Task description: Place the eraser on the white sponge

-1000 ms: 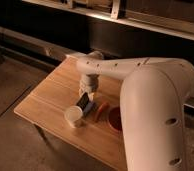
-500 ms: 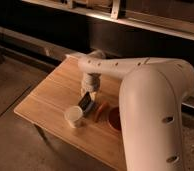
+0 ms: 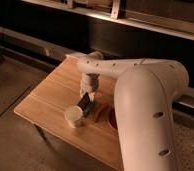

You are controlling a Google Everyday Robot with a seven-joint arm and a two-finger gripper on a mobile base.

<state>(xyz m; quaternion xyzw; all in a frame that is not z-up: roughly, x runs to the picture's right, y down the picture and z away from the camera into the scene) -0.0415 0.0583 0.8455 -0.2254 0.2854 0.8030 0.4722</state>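
On the wooden table [image 3: 42,100], near its front edge, stands a round cream cup [image 3: 74,116]. Just right of the cup and slightly above it is the eraser [image 3: 84,103], a small black rectangular block that is tilted, with its lower end close to the cup's rim. The gripper [image 3: 89,96] points straight down over the middle of the table, and its fingers are closed on the eraser's upper end. A thin orange carrot-like object [image 3: 101,111] lies just beside it. The thick white arm [image 3: 140,85] reaches in from the right and bends downward at the wrist.
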